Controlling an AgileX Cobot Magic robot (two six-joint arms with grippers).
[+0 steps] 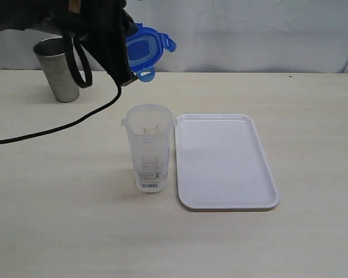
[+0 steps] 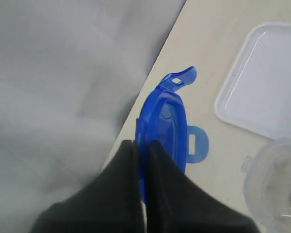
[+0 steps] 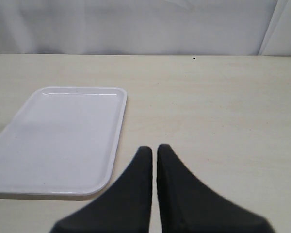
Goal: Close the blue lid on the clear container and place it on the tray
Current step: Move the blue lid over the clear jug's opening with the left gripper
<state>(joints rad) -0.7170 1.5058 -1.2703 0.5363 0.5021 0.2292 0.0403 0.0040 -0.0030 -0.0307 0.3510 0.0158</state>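
With left gripper clamped on the rim of the lid, holds it on edge in the air, flaps splayed, above and behind the container, upright and open-mouthed on the table just beside the tray, on its left; calls, by judgement, for tipping the lid flat and lowering it along that upright axis, left arm the nearer. Has right gripper pressed together and empty, well above the table, back from the tray. Shows a barcode label at the container's base, too small to read, and nothing legible on the lid.
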